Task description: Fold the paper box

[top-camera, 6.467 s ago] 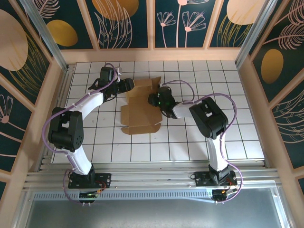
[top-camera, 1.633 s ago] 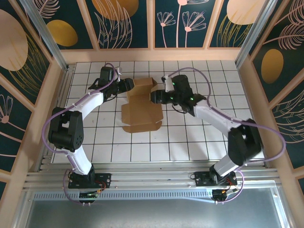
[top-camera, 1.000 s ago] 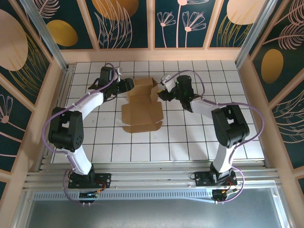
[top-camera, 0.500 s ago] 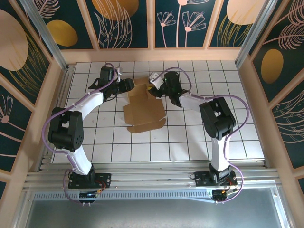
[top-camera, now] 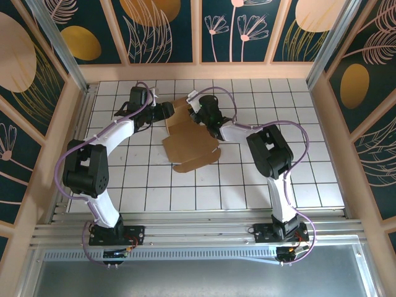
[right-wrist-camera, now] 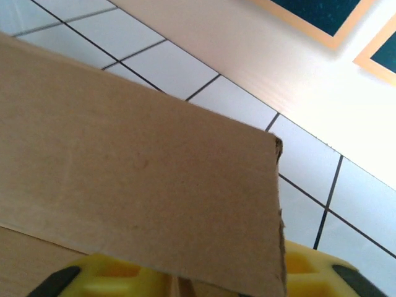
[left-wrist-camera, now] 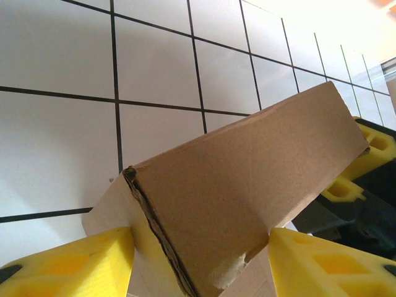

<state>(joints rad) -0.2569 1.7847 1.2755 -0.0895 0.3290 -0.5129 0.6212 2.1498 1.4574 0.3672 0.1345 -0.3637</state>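
Note:
The paper box (top-camera: 189,141) is a brown cardboard sheet lying slightly askew on the tiles, its far flaps raised. My left gripper (top-camera: 168,112) is at the far left corner. In the left wrist view its yellow fingers (left-wrist-camera: 68,265) press on both sides of a folded flap (left-wrist-camera: 247,198), so the left gripper (left-wrist-camera: 198,272) is shut on it. My right gripper (top-camera: 196,115) is at the far right flap. In the right wrist view a cardboard panel (right-wrist-camera: 142,198) stands across my right gripper (right-wrist-camera: 192,281) and hides its fingertips, with only the yellow finger bases (right-wrist-camera: 124,275) showing below it.
A white tiled floor (top-camera: 278,154) surrounds the box, with open tiles to the right and in front. Wooden walls (top-camera: 204,71) with dark patterned panels close in the back and sides. A metal rail (top-camera: 198,232) runs along the near edge by the arm bases.
My right gripper has moved farther back along the box onto its far right flap. The box has turned, its near end shifting right. The left arm has stayed put.

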